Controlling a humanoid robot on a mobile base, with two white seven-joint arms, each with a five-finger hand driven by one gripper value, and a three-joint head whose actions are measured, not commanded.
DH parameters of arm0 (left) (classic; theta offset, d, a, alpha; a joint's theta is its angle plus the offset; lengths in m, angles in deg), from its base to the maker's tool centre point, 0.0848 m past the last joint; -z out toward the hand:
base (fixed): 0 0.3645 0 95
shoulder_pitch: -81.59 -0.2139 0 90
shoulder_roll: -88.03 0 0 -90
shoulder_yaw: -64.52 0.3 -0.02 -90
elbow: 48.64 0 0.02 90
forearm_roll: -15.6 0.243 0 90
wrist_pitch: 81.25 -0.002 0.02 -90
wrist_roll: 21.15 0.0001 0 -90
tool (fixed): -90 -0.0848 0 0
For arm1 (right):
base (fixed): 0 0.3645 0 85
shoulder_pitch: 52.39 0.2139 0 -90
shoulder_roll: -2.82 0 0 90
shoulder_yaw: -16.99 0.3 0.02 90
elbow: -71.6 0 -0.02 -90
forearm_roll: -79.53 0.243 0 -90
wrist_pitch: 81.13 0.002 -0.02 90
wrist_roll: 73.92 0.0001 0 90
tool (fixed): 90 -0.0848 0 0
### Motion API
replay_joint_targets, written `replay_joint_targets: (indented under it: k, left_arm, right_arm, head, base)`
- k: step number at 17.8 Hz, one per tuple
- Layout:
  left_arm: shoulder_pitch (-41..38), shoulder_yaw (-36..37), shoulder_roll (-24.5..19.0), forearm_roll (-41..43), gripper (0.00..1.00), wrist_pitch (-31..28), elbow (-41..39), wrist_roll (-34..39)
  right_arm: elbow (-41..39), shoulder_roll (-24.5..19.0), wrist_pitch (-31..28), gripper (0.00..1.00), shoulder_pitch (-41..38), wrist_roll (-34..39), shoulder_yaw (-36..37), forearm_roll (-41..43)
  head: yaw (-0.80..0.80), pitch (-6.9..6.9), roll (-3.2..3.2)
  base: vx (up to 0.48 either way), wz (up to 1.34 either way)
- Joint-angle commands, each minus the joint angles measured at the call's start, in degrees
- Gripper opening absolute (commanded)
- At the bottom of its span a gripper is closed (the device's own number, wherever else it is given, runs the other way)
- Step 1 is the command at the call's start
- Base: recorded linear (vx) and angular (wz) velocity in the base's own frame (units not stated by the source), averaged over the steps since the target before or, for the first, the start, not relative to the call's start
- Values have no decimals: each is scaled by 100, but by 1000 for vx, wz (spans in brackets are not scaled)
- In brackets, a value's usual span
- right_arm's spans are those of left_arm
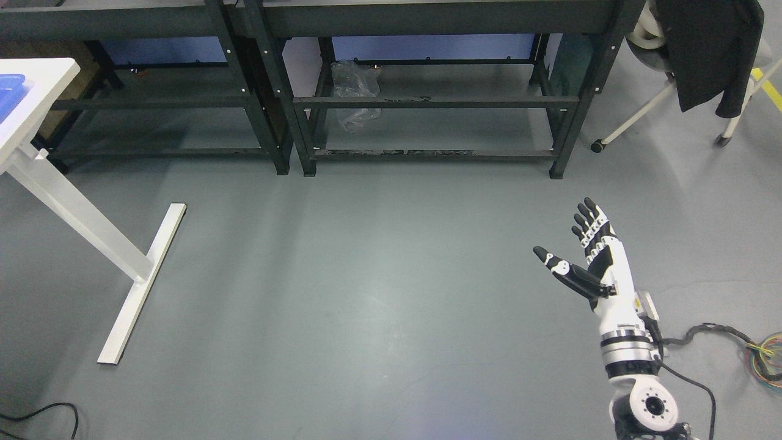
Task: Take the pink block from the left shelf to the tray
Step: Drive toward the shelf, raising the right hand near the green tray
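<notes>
Floor fills most of the frame, grey and bare. Right hand (589, 260) shows at the lower right, arm rising from the bottom edge, fingers spread and straight with the thumb splayed toward the left, holding nothing. No left hand appears. No pink block can be seen anywhere, so which way it lies from the hand, and how its long axis runs, cannot be told. A blue tray (11, 85) shows only as a sliver at the far upper left, resting on a white table (43, 79), well apart from the hand. Two dark shelf racks (427, 101) run across the top; their visible lower shelves hold only a crumpled clear plastic bag (355, 91). A chair with a dark jacket (712, 49) stands at the upper right. Judging by this, the robot must face the shelf before any reach.
</notes>
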Motion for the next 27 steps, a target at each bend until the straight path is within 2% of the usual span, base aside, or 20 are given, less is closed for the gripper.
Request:
replay_joint_targets:
  k: [1, 13, 14, 18, 22, 24, 27]
  left_arm:
    - [167, 0, -100, 0, 100, 2, -100, 5]
    - [167, 0, -100, 0, 100, 2, -100, 5]
    - [167, 0, -100, 0, 100, 2, -100, 5]
    - [167, 0, -100, 0, 100, 2, -100, 5]
    - [167, 0, -100, 0, 100, 2, -100, 5]
    - [167, 0, -100, 0, 100, 2, -100, 5]
    - [176, 0, -100, 0, 100, 2, -100, 5]
  right_arm:
    - [-2, 100, -16, 100, -3, 12, -111, -6]
    - [15, 100, -7, 100, -3, -32, -120, -207]
    - [15, 100, 1, 99, -3, -102, -94, -617]
    - [-11, 100, 28, 99, 84, -979, -50, -3533]
    - [-161, 100, 45, 99, 172, -1314, -67, -6266]
    - [-161, 100, 37, 99, 208, -1421, -59, -6764]
    - [-161, 100, 89, 100, 164, -1385, -102, -6695]
  head:
    - [0, 0, 0]
    - [0, 0, 0]
    - [0, 0, 0]
    - [0, 0, 0]
    - [0, 0, 0]
    - [0, 0, 0]
    - [0, 0, 0]
  base:
    - [0, 0]
    - [0, 0]
    - [0, 0]
    - [20, 3]
    - [85, 9]
    - [137, 22]
    - [182, -3]
